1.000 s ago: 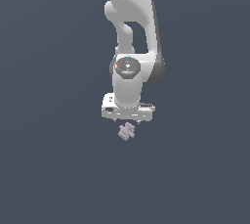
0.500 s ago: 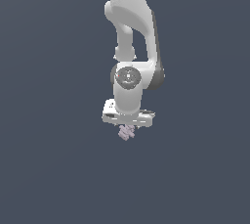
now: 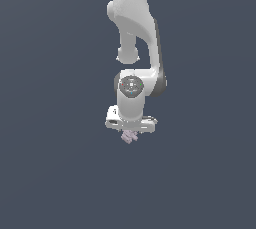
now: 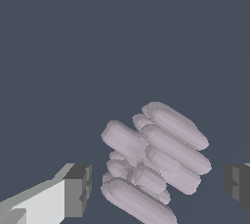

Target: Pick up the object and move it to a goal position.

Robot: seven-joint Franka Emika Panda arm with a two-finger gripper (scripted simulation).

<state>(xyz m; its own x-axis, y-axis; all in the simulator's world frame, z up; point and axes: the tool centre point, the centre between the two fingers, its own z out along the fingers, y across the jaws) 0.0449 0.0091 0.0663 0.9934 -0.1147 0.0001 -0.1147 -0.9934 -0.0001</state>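
Tool [image 3: 130,132], the white two-fingered end of the single white Panda arm [image 3: 135,33], hangs directly over the small pale pinkish-lilac knobbly object [image 3: 130,136]. In the exterior view the object shows just under the tool's body, near the centre of the flat dark grey-blue tabletop [image 3: 55,173], slightly toward that view's near side of the arm.

In the wrist view we see the object [image 4: 156,162] as a cluster of rounded, ridged bumps lying between two dark grey fingertips [image 4: 78,190]. One pad sits on each side with a visible gap to the object on both, so we record the tool as released and spread wide, not touching the piece. We cannot tell how high the pads stand above the tabletop.

Judgement: the step in hand is the grasp; the lift and the carry to the goal are not yet done. No goal marker is visible in either view.

Risks, as we judge them:
- The object is roughly centred between the pads; the gaps on each side look similar. On closing, one pad may still touch first and push or spin the piece.
- The lumpy, rounded surface offers few flat faces, so the pads may bear on one bump and let the piece roll out or slip during the lift.
- Closing too high would catch only the top ridges.

Count: one arm, one tool, two fingertips, one object.
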